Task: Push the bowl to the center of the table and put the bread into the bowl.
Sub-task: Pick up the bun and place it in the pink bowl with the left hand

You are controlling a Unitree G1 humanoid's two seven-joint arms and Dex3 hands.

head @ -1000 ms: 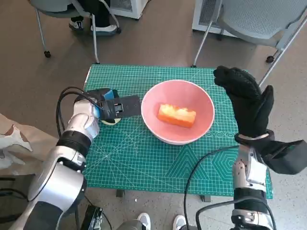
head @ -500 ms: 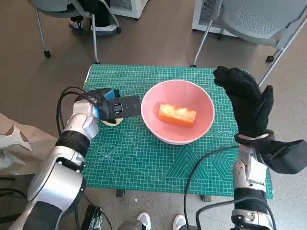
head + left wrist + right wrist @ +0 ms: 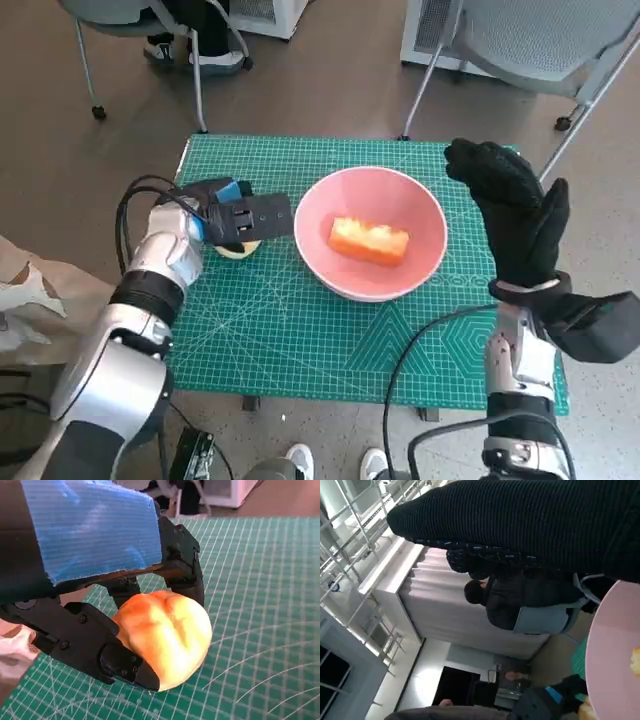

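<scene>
The pink bowl (image 3: 426, 214) stands near the middle of the green cutting mat (image 3: 300, 330), and a rectangular orange-yellow piece of bread (image 3: 368, 241) lies inside it. Just left of the bowl, my left hand (image 3: 241, 216) grips a round golden bread roll (image 3: 236, 250). The left wrist view shows the black fingers (image 3: 120, 662) wrapped round that roll (image 3: 167, 635), low over the mat. My right hand (image 3: 515, 210) is held upright beside the bowl's right side, holding nothing. The bowl's rim (image 3: 612, 650) shows in the right wrist view under the glove (image 3: 530, 520).
Chair legs (image 3: 195, 90) stand beyond the mat's far left edge and a grey chair (image 3: 540, 40) at the far right. Cables (image 3: 135, 215) loop beside my left forearm. A person (image 3: 520, 600) sits in the distance in the right wrist view.
My left hand has shifted slightly toward the bowl and away from me with the roll in its grip. The bowl, the bread in it and my right hand stay put.
</scene>
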